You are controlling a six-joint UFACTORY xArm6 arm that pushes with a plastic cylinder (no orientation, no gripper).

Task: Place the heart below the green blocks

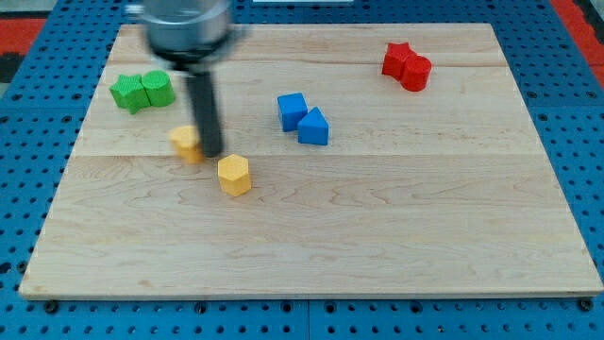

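A yellow heart block (186, 143) lies left of the board's middle, partly hidden by my rod. My tip (211, 153) touches its right side. Two green blocks sit together at the upper left: a green star (128, 93) and a green cylinder (158, 88). The heart is below and to the right of them. A yellow hexagon block (234, 175) lies just below and right of my tip, apart from it.
A blue cube (292, 110) and a blue triangle block (314, 127) touch near the middle. A red star (397, 59) and a red cylinder (416, 72) sit at the upper right. The wooden board (377, 236) rests on a blue pegboard.
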